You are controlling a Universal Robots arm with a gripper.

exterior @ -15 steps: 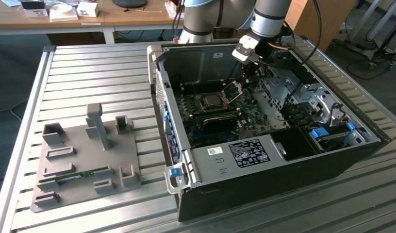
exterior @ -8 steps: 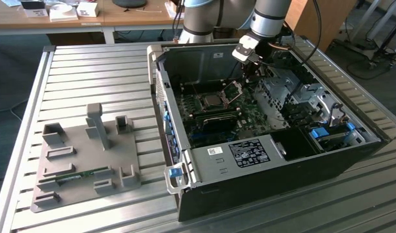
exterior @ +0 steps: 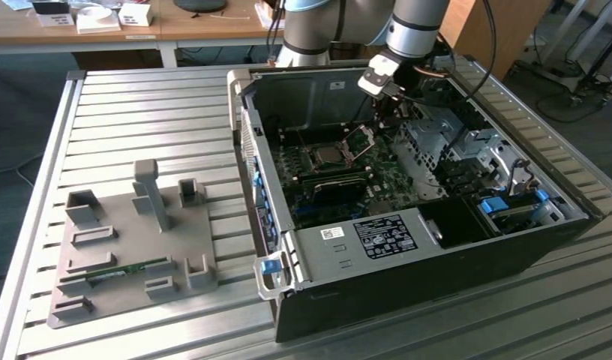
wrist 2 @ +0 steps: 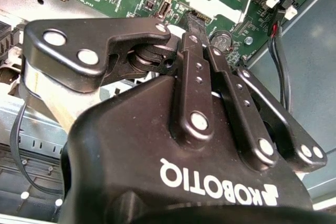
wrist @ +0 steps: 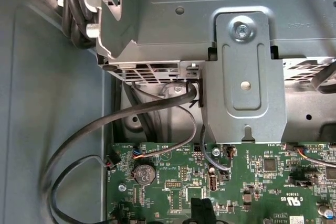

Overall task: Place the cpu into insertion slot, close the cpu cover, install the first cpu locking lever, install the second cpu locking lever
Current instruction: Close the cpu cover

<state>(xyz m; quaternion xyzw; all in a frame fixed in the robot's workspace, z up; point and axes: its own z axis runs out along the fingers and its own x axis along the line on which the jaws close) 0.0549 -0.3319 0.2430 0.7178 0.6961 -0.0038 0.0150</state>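
The cpu (exterior: 326,155) is lying seated in the insertion slot (exterior: 306,166) on the green motherboard (exterior: 386,176), inside the open computer case (exterior: 416,274) on the table (exterior: 146,112). The cpu cover (exterior: 359,140) is standing tilted open just beside it. The claw (wrist 2: 190,24) is hovering near the cover; its links are converging, so it is probably pinched narrow and carrying nothing. The cover is looking thin, stiff and light, likely best taken at its free edge, away from the fragile chip.
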